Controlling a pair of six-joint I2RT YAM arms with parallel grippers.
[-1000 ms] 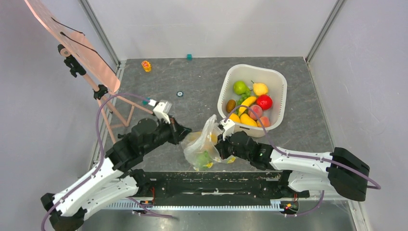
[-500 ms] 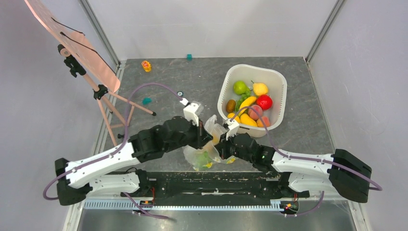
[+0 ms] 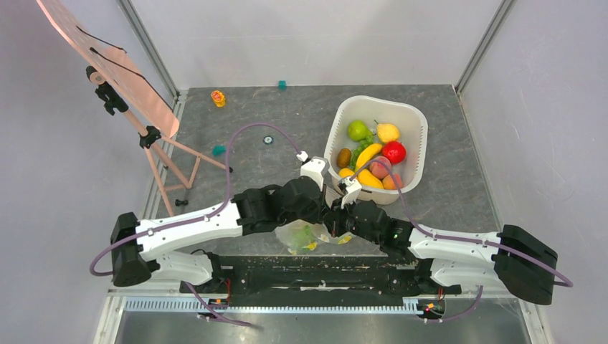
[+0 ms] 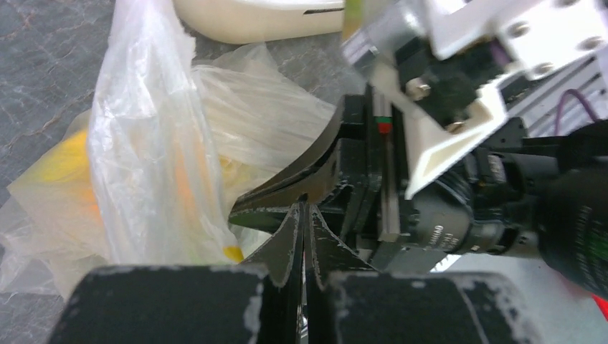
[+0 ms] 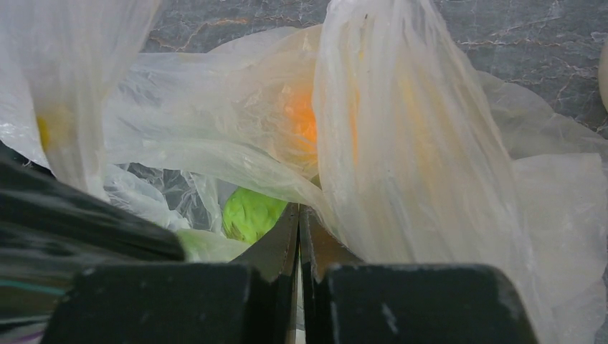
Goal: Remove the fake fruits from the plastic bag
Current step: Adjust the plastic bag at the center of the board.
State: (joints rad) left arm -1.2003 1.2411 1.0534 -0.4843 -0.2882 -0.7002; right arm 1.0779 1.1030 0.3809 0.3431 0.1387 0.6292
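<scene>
The plastic bag (image 3: 300,235) lies at the near table edge, mostly hidden under both arms. In the right wrist view its crinkly film (image 5: 401,143) drapes over my shut right gripper (image 5: 299,209), whose tips pinch a fold of it. A bumpy green fruit (image 5: 251,213) and an orange-yellow fruit (image 5: 301,118) show through the film. My left gripper (image 4: 302,208) is shut, with no plastic seen between its tips, which point at the right gripper's fingers. The bag (image 4: 143,143) stands to its left. In the top view the left gripper (image 3: 324,208) and right gripper (image 3: 332,224) meet over the bag.
A white basin (image 3: 412,125) with several toy fruits stands right behind the grippers, and its rim shows in the left wrist view (image 4: 244,21). An easel (image 3: 122,79) leans at the far left. Small toy blocks (image 3: 218,97) and a teal one (image 3: 219,150) lie on the grey tabletop.
My left arm swung right from the bag's left side, across its top, to meet the right gripper. The bag's raised fold is now hidden under it. The right arm barely moved.
</scene>
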